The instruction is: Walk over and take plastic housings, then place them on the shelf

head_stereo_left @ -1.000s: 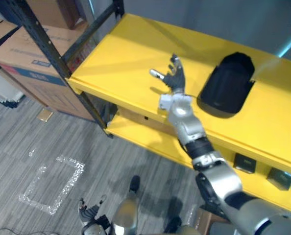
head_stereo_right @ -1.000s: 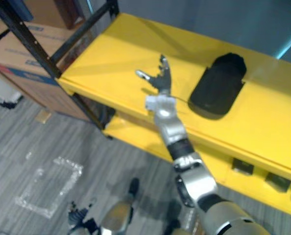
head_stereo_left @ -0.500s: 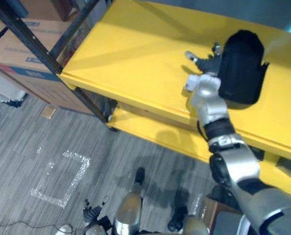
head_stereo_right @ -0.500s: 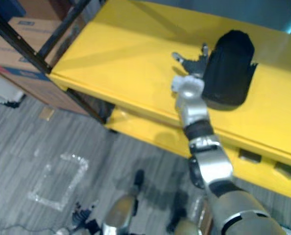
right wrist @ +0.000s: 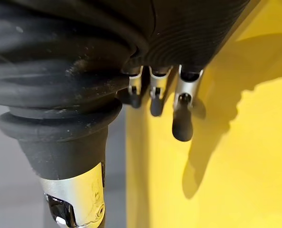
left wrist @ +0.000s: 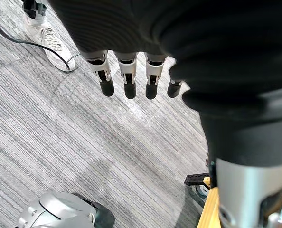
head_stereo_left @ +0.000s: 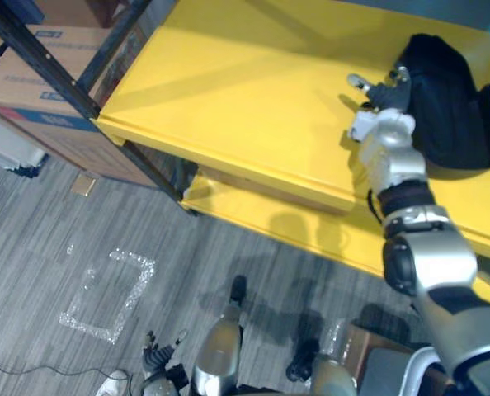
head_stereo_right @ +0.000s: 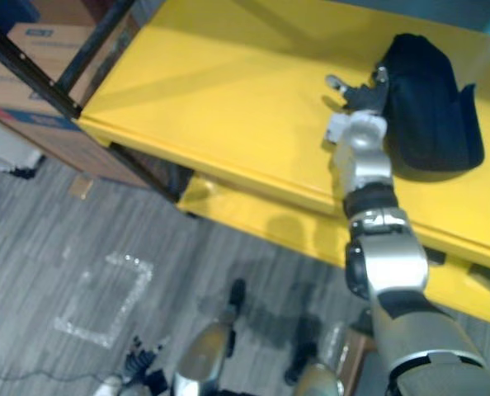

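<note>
Lying on the yellow shelf [head_stereo_left: 228, 91] near its right end: black plastic housing [head_stereo_left: 451, 103], judged placed. Right hand [head_stereo_left: 383, 95] just beside it, fingers spread, empty. Left hand [left wrist: 126, 80] hangs slack, empty.

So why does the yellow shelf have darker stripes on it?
Left eye view: slanted shadow bands cross the yellow shelf, likely cast by the black frame beside it. Right eye view: the same bands show, and the black housing is too dark to show any detail.
</note>
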Controlling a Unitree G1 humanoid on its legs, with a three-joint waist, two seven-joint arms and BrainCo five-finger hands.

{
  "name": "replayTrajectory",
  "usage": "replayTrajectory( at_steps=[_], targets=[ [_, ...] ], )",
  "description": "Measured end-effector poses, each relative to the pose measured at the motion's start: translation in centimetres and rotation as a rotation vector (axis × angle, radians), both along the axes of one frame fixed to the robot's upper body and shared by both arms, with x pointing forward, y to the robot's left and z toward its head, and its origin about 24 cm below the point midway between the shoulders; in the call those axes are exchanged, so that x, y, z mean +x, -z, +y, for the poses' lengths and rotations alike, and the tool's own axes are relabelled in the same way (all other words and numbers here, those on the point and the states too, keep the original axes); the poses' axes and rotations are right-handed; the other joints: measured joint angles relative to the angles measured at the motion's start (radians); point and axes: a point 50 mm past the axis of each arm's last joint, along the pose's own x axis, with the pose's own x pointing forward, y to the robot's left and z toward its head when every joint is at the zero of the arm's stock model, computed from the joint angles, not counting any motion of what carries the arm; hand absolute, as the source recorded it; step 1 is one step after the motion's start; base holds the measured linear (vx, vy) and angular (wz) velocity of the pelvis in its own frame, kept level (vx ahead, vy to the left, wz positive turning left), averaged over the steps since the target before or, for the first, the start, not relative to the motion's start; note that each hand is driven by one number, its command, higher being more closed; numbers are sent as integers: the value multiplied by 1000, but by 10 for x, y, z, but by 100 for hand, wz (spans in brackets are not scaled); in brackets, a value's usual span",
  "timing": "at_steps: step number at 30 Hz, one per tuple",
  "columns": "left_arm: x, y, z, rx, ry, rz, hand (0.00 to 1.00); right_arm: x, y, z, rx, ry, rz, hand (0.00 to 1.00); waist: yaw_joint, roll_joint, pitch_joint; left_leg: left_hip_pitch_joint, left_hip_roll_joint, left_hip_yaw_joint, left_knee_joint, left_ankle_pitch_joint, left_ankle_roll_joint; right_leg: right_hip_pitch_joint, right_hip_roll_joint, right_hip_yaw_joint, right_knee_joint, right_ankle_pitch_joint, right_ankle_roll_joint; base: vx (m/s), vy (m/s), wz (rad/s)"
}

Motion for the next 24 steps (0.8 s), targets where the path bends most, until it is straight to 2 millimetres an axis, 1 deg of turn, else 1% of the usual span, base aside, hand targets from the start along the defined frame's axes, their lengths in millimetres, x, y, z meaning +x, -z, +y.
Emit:
replayTrajectory(
  at_steps=[2,4,5,7,12,14,18,20,22,24],
  targets=[
    [0,0,-1,-1,8,1,0,0,-3,-6,-17,-22,-21,0,2,6,3,-2,-1,-3,0,0,0,-1,0,-1,1,-1,0,-5,-35,4],
    [4,0,-4,-3,28,-6,0,-1,-11,-11,-71,-81,-62,0,5,22,17,-3,-3,-6,0,2,0,-2,0,-2,6,-1,0,-8,-19,1],
    [5,-1,-5,-4,31,-8,0,-2,-13,-12,-86,-99,-74,0,5,24,20,-3,-4,-7,0,2,0,-3,0,-2,8,-2,0,-19,-42,2],
    [9,-2,-5,-3,35,-19,0,-3,-21,-13,-145,-156,-108,0,4,28,26,-15,-6,-11,0,7,1,-19,-2,-2,21,-5,-1,-4,-40,4],
    [12,-3,-6,-12,48,-32,0,-4,-32,-12,-208,-195,-132,0,9,32,33,-28,-7,-16,1,9,1,-31,-2,-2,25,-9,-4,-2,-15,3],
    [13,-3,-7,-18,59,-33,0,-3,-39,-11,-224,-201,-137,0,14,41,40,-30,-8,-18,1,10,1,-33,-3,-3,28,-10,-5,-8,-12,2],
    [12,-3,-6,-19,61,-27,0,-4,-50,-12,-286,-182,-138,0,32,60,50,-31,-9,-21,1,11,1,-35,-4,-4,34,-16,-5,-12,-23,2],
    [12,-2,-6,-22,60,-22,0,-4,-52,-13,-308,-157,-131,0,36,62,51,-35,-9,-21,1,12,0,-41,-4,-4,38,-18,-4,-12,-18,1],
    [12,-3,-5,-23,64,-23,0,-5,-62,-16,-319,-105,-131,0,39,63,51,-52,-8,-25,1,16,1,-59,-4,-5,45,-21,-6,-12,-39,3],
    [12,-3,-5,-20,67,-23,0,-7,-66,-19,-317,-46,-136,0,42,63,51,-60,-9,-27,1,17,0,-68,-6,-4,53,-24,-8,-2,-30,5]
  ],
)
